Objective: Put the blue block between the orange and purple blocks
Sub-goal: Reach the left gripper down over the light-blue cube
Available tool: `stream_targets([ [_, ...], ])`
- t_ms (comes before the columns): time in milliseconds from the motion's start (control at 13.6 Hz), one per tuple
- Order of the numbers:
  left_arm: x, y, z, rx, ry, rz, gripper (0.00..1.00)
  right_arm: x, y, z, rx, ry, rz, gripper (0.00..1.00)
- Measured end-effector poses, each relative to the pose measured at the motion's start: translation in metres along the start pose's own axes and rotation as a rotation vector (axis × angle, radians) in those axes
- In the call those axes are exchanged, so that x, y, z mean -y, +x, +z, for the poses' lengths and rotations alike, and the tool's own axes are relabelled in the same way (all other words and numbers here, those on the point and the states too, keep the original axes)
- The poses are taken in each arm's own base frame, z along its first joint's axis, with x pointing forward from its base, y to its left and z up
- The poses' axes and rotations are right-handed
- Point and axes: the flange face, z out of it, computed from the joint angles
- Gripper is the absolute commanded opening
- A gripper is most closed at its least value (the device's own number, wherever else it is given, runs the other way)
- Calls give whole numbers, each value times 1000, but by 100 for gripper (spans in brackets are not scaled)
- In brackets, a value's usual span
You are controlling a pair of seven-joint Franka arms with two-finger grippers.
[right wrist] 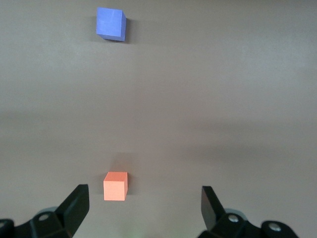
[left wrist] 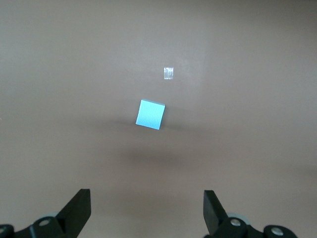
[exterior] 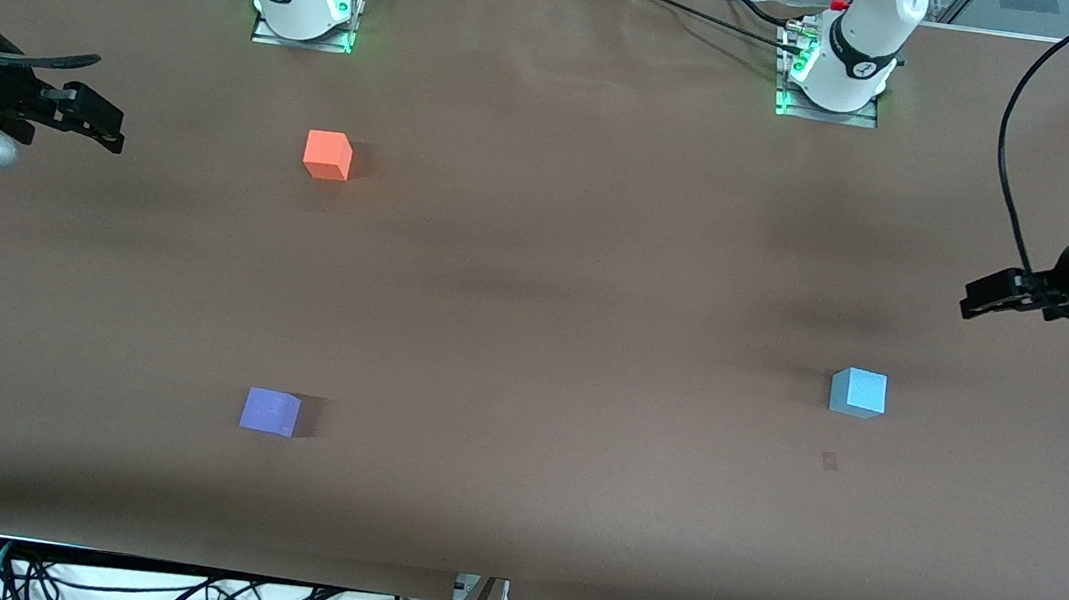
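1. Front view: the blue block (exterior: 858, 392) sits alone at the middle right of the frame, on the brown table (exterior: 530, 340), toward the left arm's end. The orange block (exterior: 327, 156) lies in the upper left and the purple block (exterior: 270, 411) in the lower left, well apart, so the bare gap between them looks like the goal spot. The left gripper (exterior: 977, 298) hangs at the right edge and the right gripper (exterior: 111, 126) at the left edge, both up off the table and empty.

2. Left wrist view: the jaws stand wide at the bottom of the frame, with the blue block (left wrist: 150, 114) centred above them, apparently lined up for a reach. A small pale mark (left wrist: 169, 73) lies just above it.

3. Right wrist view: the jaws are spread wide and grip nothing. The orange block (right wrist: 115, 186) sits low between them and the purple block (right wrist: 110, 23) at the upper left. This arm seems to wait.
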Motion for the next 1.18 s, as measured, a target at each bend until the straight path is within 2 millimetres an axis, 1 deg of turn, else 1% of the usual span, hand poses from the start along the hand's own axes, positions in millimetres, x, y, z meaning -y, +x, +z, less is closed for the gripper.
stream_targets([
  [147,5,18,44,65,13,-8,100,0,0,0,0,0,0,100],
  [221,10,26,62,87,14,-17,100,0,0,0,0,0,0,100],
  [294,15,31,73,100,14,-25,100,0,0,0,-1,0,0,100],
  [441,23,34,79,109,13,-27,100,0,0,0,-1,0,0,100],
  [515,22,34,80,113,12,-12,100,0,0,0,-1,0,0,100],
  [588,21,33,85,121,13,-3,100,0,0,0,-1,0,0,100],
  [662,20,33,98,120,13,1,100,0,0,0,-1,0,0,100],
  [735,20,33,119,102,11,4,100,0,0,0,-1,0,0,100],
  [882,20,28,170,68,8,9,100,0,0,0,-1,0,0,100],
  [956,21,24,190,61,6,11,100,0,0,0,-1,0,0,100],
  [1029,20,22,206,48,4,13,100,0,0,0,-1,0,0,100],
  [1103,19,25,222,23,1,16,100,0,0,0,-1,0,0,100],
  [1176,17,29,243,-4,-4,20,100,0,0,0,-1,0,0,100],
])
